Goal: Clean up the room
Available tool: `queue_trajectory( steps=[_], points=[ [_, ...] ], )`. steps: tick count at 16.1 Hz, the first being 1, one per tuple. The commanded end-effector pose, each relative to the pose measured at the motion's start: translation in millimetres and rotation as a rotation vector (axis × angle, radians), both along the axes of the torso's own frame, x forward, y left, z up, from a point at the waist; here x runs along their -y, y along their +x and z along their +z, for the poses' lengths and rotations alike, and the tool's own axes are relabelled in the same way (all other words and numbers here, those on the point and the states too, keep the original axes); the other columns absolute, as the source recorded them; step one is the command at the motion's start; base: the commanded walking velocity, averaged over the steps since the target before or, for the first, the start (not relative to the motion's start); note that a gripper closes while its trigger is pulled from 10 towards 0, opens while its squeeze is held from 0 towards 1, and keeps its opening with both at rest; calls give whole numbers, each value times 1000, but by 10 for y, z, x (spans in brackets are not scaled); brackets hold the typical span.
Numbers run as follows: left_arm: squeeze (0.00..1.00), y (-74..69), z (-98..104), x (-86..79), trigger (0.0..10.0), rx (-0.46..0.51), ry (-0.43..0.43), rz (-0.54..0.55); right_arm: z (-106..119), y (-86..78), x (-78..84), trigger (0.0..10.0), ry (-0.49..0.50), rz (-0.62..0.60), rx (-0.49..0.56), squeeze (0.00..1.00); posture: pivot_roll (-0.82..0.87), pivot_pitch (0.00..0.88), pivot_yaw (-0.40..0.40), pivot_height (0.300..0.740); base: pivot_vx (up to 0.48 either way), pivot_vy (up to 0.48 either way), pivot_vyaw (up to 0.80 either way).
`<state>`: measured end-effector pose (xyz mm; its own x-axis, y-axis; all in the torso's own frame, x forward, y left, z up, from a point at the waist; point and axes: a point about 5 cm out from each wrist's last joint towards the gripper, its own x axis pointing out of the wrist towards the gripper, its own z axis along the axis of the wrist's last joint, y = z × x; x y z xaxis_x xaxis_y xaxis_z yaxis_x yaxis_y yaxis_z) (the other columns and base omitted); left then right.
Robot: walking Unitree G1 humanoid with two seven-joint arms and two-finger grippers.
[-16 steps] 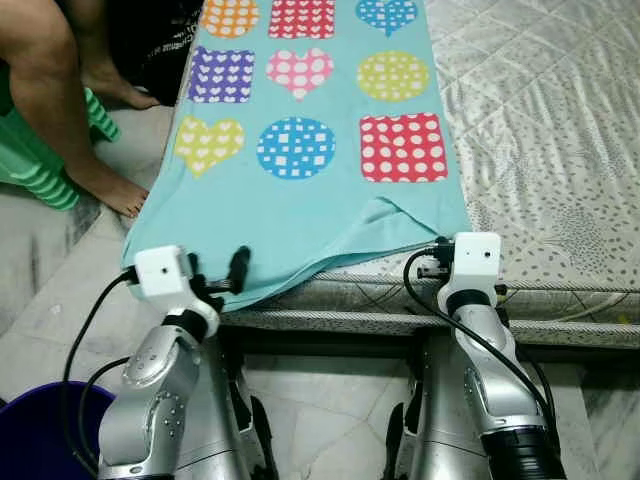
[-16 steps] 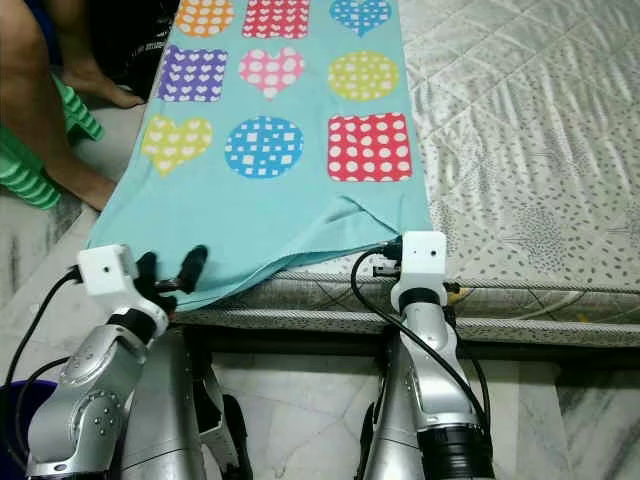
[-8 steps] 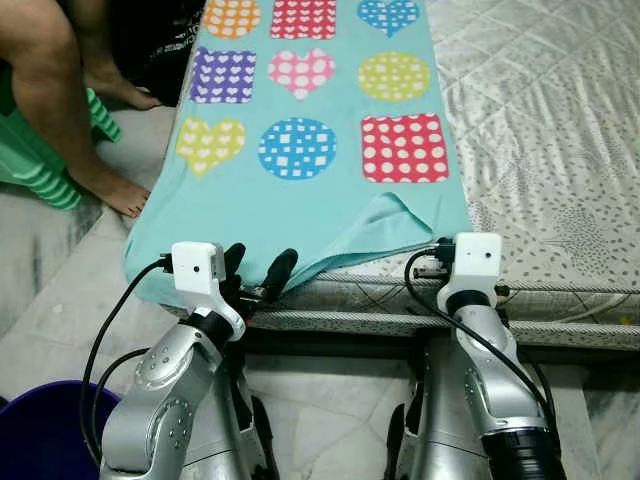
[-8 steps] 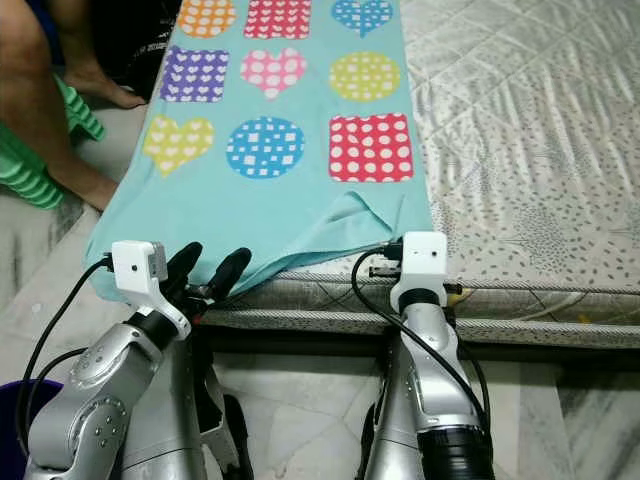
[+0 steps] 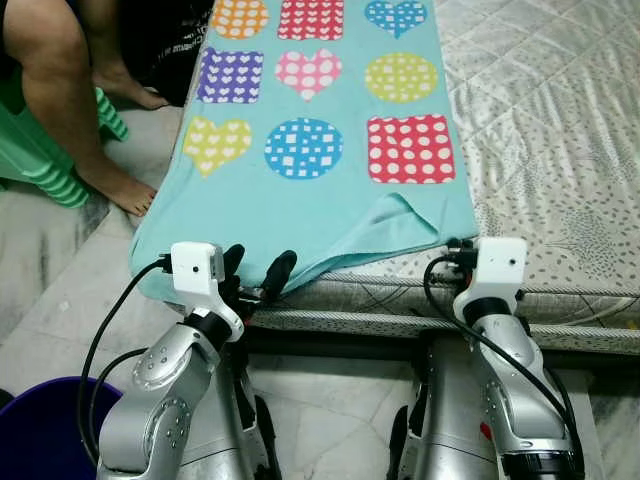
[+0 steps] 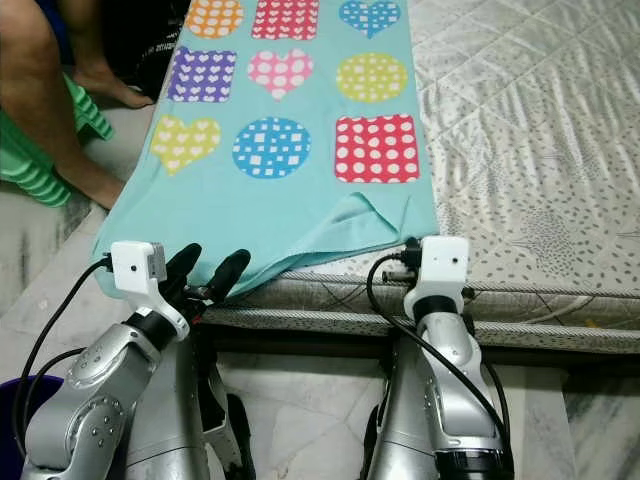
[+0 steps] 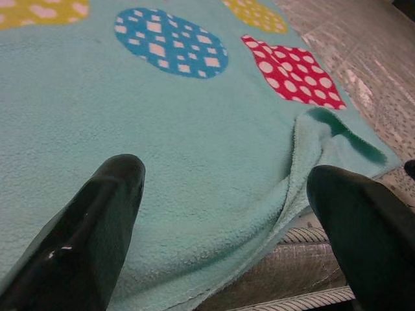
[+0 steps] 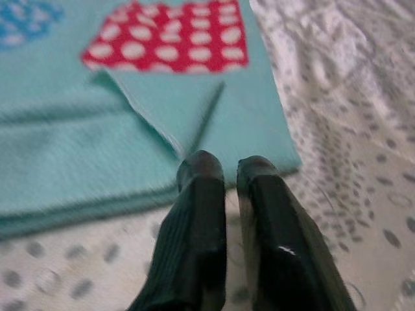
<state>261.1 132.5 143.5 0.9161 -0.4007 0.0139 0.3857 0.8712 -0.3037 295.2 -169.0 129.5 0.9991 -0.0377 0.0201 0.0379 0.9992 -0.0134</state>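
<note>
Left eye view gives me no readable writing on the blanket (image 5: 310, 190), lying on the bed (image 5: 540, 130), its 12 o'clock end cut off. My left end effector (image 5: 255, 273) is spread at its hem; my right end effector (image 8: 224, 188), slightly open, sits by its corner.

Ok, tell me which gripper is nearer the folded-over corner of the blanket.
Right. The right gripper sits just short of the folded-over corner; the left gripper is at the blanket's opposite near corner.

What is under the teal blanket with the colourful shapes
The blanket lies on a grey patterned mattress, visible to its right and beneath its near edge. Its left side hangs over the bed's edge. What lies under its middle is covered.
</note>
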Motion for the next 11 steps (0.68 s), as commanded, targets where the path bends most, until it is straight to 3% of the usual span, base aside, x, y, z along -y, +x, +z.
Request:
queue_trajectory(
  steps=[1,3,6,11],
  points=[
    [0,-20,4,-13,10000,-1,5,-5,-3,-37,-15,10000,28,12,5,1000,-103,262,65,491,0,0,0],
    [0,-28,11,-1,10000,-1,3,-11,19,19,-106,10000,93,51,13,1000,-94,264,67,491,0,0,0],
    [0,-29,9,-10,10000,-3,4,-11,19,107,-176,10000,109,56,7,1000,-89,265,70,491,0,0,0],
    [0,-10,20,20,10000,-1,2,-15,-25,253,-373,10000,40,28,0,1000,-77,269,69,491,0,0,0]
  ],
)
